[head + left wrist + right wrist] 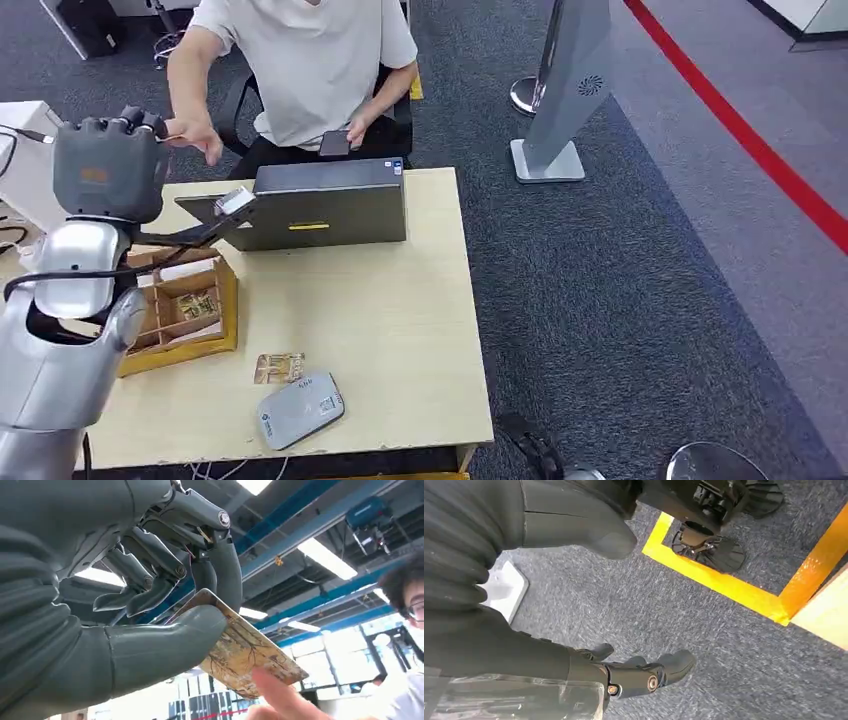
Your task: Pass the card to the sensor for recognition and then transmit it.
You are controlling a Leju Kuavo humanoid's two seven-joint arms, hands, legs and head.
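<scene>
Left robot hand (pixel 150 605) pinches card (pixel 245 655); person's finger (pixel 280 695) touches card; right robot hand (pixel 589 630) empty, fingers apart.

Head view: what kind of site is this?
Probably an indoor demo or reception area: a wooden desk on grey carpet, a red barrier belt, and a freestanding kiosk beside a seated person.

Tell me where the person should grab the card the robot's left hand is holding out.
Take the free far end of the card, the end sticking out past the robot hand. Its thumb and fingers pinch the near end, so come from the person's side, where a fingertip already reaches the exposed edge.
</scene>
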